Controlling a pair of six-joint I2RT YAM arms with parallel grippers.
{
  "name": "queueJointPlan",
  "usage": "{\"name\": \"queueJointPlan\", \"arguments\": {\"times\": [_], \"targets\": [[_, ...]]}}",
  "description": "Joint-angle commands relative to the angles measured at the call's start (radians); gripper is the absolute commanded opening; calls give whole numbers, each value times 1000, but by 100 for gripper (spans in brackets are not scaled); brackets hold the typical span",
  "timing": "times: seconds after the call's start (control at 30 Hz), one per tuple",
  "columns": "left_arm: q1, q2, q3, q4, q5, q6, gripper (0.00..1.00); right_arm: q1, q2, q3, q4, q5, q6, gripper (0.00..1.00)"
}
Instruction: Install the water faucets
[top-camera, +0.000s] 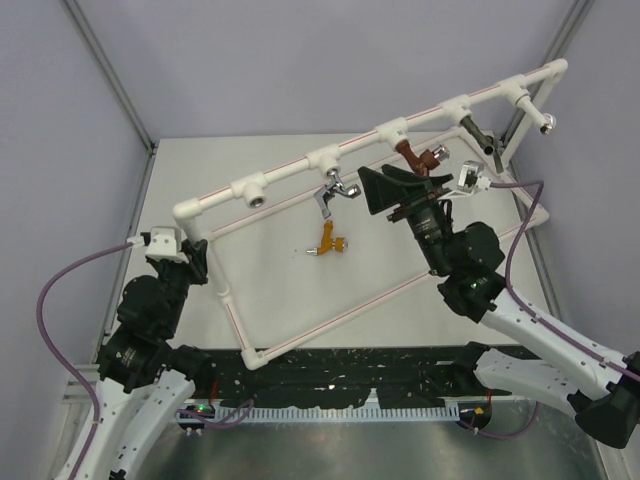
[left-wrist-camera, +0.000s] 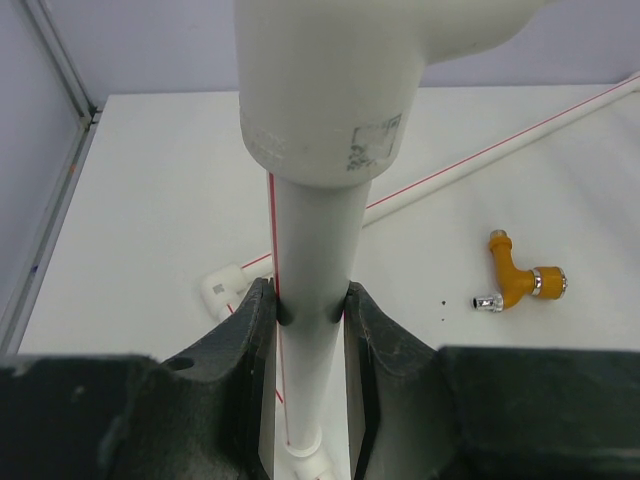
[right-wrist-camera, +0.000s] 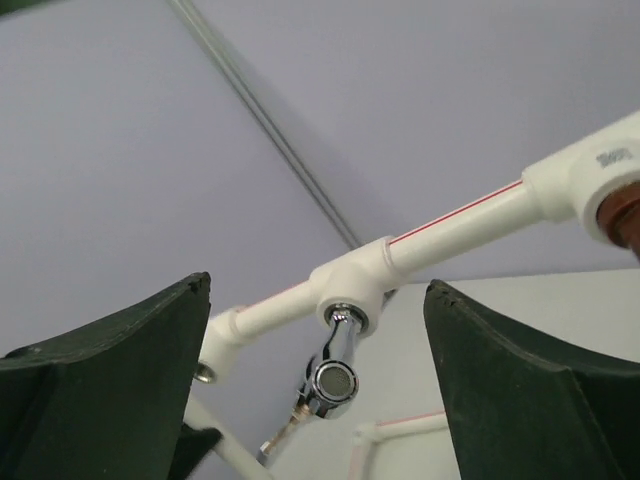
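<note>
A chrome silver faucet (top-camera: 335, 190) hangs from a tee socket of the white pipe frame (top-camera: 290, 175); it also shows in the right wrist view (right-wrist-camera: 335, 372). A red-brown faucet (top-camera: 415, 155) and a dark grey faucet (top-camera: 481, 131) sit in sockets further right. An orange-yellow faucet (top-camera: 331, 240) lies loose on the table, and shows in the left wrist view (left-wrist-camera: 515, 281). My right gripper (top-camera: 367, 192) is open and empty just right of the chrome faucet, jaws (right-wrist-camera: 317, 290) wide on either side of it. My left gripper (top-camera: 197, 252) is shut on the frame's upright post (left-wrist-camera: 310, 240).
One open tee socket (top-camera: 255, 193) is at the left end of the top rail, and a white faucet sits in the one at the far right end. The frame's lower pipes (top-camera: 330, 320) lie on the white table. Grey walls and a metal upright (top-camera: 115, 85) enclose the area.
</note>
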Motion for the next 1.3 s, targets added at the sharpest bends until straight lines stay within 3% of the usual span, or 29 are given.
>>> {"name": "queueJointPlan", "arguments": {"times": [0.0, 0.1, 0.23, 0.37, 0.53, 0.73, 0.97, 1.07, 1.27], "targets": [[-6, 13, -7, -74, 35, -10, 0, -3, -39, 136, -185, -108, -531, 94], [-6, 11, -7, -74, 38, -8, 0, -4, -42, 260, -421, -229, -831, 100], [-8, 14, -7, -73, 41, -8, 0, 6, -28, 384, -711, -354, -1204, 96], [-6, 16, -5, -73, 43, -10, 0, 38, -4, 460, -877, -338, -1535, 96], [-6, 16, -5, -74, 43, -10, 0, 117, 30, 502, -980, -228, -1729, 96], [-6, 14, -5, -73, 49, -10, 0, 276, 97, 492, -959, 22, -1958, 96], [-6, 7, -5, -73, 44, -10, 0, 312, 173, 411, -749, 171, -2139, 100], [-6, 8, -5, -73, 46, -10, 0, 313, 203, 403, -701, 179, -2151, 80], [-6, 5, -5, -74, 49, -11, 0, 302, 240, 349, -554, 189, -2205, 70]]}}
